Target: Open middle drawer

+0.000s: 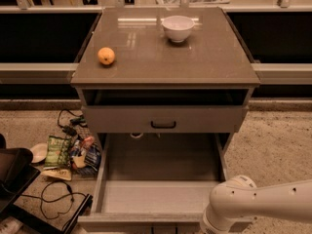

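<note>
- At the bottom right edge of the camera view, the white arm (265,206) reaches in from the right. Its rounded wrist (229,212) sits over the front right corner of the open drawer.
- The gripper hangs below that wrist and is cut off by the bottom edge, so I cannot tell whether it is wide, narrow or holding anything.
- The middle drawer (156,195) stands well out of the grey cabinet (165,62), directly under the shut top drawer (117,120) with its small black handle (163,125). Its plain grey tray is bare inside except for small white items at the back, and both side walls run straight back into the cabinet.
- The deciding relation is that the drawer's front lip runs left to right along the bottom of the view, and its slide axis runs from the cabinet toward the camera. The wrist is at the right end of that lip, so the drawer lies to the left of the end effector and behind it. Any further pull would go straight toward the camera along that axis.
- Judged from how much of the tray is exposed, the opening looks essentially done.
- On the cabinet top, an orange (106,56) sits to the left and a white bowl (178,28) sits toward the back.
- Snack packets (68,152) and black cables (56,199) lie on the floor to the left, clear of the drawer's path.
</note>
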Controlling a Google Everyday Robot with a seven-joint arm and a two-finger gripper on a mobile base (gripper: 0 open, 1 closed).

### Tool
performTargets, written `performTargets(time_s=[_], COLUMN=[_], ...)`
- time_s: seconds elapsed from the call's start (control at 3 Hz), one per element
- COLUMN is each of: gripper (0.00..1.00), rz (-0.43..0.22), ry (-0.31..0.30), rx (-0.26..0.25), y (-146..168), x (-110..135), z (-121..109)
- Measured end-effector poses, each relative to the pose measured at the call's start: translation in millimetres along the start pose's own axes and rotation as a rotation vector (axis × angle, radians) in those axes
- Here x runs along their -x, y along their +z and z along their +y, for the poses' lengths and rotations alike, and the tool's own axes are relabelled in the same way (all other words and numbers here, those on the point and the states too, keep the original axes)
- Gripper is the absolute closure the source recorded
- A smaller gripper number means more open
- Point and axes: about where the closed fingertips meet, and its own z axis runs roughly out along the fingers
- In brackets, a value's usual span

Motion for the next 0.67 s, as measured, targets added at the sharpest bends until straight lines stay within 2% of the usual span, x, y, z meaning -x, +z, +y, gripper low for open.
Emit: performTargets(time_s=[0.33, 0.67], gripper=[0.73, 0.62], rz=[0.0, 0.0], ry=[0.0, 0.0], rx=[0.0, 0.0], y=[-4.2, -4.5], x=[0.4, 0.4], z=[1.0, 1.1])
